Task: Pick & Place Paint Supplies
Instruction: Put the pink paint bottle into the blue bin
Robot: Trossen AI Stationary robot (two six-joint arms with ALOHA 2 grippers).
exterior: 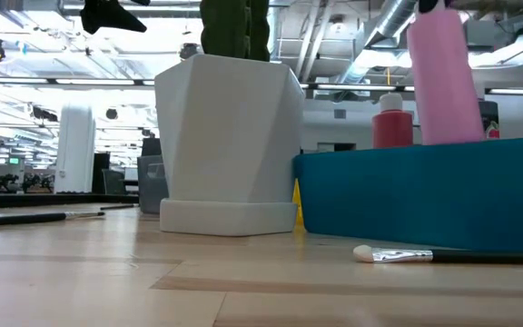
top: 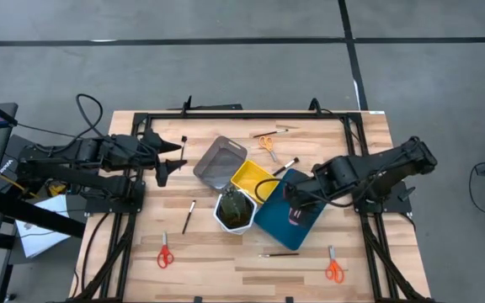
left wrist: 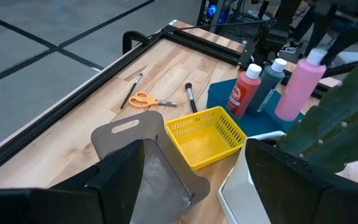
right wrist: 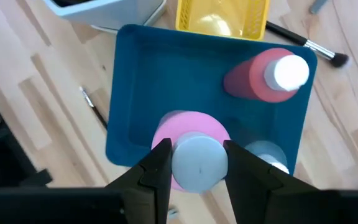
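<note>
A pink bottle is held up over the blue tray, also seen in the low view. My right gripper is shut on its pale cap from above; it hangs over the tray. A red white-capped bottle and a grey white-capped bottle stand in the tray. My left gripper is open and empty, left of the grey tray. Orange scissors, red scissors, more orange scissors and thin brushes lie loose on the table.
A yellow tray sits between the grey and blue trays. A white hexagonal pot holding a cactus stands just left of the blue tray. A black frame rail runs along the table's far side. Another brush lies in front of the blue tray.
</note>
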